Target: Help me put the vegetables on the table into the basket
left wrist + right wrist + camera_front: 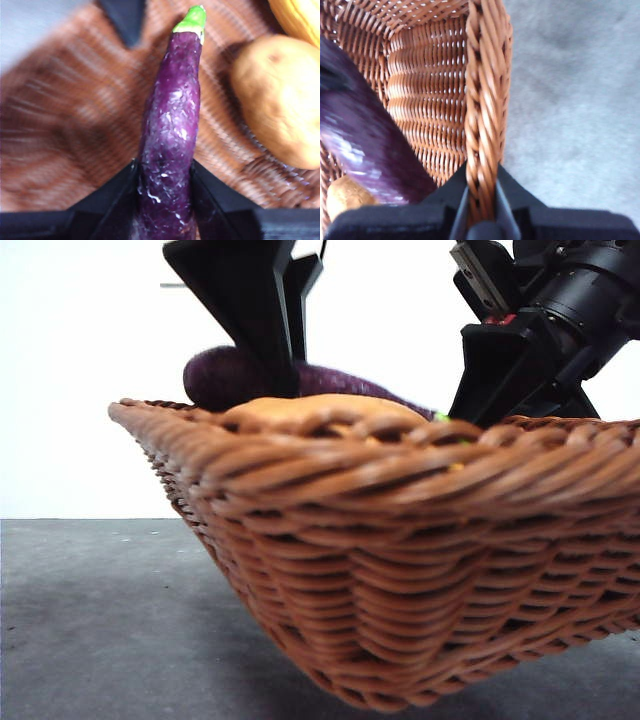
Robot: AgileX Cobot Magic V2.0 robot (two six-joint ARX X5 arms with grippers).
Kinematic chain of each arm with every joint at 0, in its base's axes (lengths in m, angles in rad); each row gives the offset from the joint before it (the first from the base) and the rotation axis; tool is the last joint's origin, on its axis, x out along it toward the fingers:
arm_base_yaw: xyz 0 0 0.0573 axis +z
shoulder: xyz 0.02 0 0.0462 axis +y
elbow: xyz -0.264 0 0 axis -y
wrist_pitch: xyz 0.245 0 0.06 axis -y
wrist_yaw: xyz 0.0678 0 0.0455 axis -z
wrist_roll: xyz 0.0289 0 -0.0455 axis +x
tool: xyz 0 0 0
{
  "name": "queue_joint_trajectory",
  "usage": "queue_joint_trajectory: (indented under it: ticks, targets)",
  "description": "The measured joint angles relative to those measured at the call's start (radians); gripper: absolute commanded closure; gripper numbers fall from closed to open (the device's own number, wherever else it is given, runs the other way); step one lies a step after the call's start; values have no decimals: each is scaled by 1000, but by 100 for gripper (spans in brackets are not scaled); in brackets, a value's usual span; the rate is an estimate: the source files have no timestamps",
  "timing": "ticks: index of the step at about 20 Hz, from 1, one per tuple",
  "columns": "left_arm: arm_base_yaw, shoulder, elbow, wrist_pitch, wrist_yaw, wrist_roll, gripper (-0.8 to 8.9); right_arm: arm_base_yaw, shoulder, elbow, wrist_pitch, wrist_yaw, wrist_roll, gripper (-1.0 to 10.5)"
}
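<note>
My left gripper (pixel 165 165) is shut on the thick end of the dark-purple eggplant (pixel 172 115), whose green stem points away from it. It holds the eggplant just above the inside of the basket (pixel 75 125). In the front view this gripper (pixel 270 340) comes down from the top with the eggplant (pixel 225 375) above the rim. The brown potato (pixel 280 100) and the yellow corn (pixel 300 17) lie in the basket beside it. My right gripper (pixel 481 170) is shut on the basket's braided rim (pixel 482 100). The basket (pixel 400 570) sits level on the table.
The dark grey table (pixel 90 620) stretches out to the left of the basket and shows beyond the rim in the right wrist view (pixel 570 100). A white wall stands behind. The right arm (pixel 540 330) fills the upper right of the front view.
</note>
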Motion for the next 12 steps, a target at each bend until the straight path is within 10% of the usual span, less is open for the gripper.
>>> queue_joint_trajectory:
  ticks: [4,7,12]
  targets:
    - [-3,39,0,-29,25,6,782,0,0,0,8,18,-7,962]
    - [-3,39,0,-14,50,-8,397,0,0,0,8,18,-12,962]
    - [3,39,0,-14,50,-77,405,0,0,0,9,18,-14,962]
